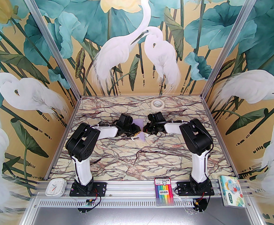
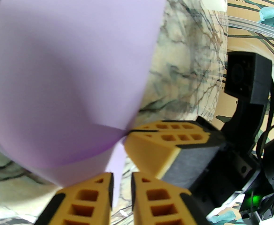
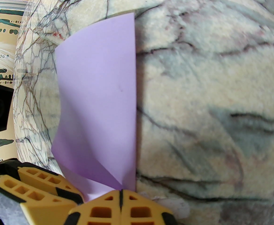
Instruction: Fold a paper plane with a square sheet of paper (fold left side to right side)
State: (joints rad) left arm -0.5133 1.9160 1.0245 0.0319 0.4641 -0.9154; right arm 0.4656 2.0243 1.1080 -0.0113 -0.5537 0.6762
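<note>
Anchoring: right gripper (image 3: 121, 193) clenched on corner of square sheet of paper (image 3: 99, 90), bottom centre | left gripper (image 2: 122, 180) slightly parted astride edge, likely guiding fold

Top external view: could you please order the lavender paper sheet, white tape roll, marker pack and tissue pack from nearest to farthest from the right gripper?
From the right gripper:
1. Lavender paper sheet, pinched at its fingertips, table centre.
2. White tape roll, beyond it, by the far edge.
3. Marker pack, near rail, centre.
4. Tissue pack, near right corner.
</note>
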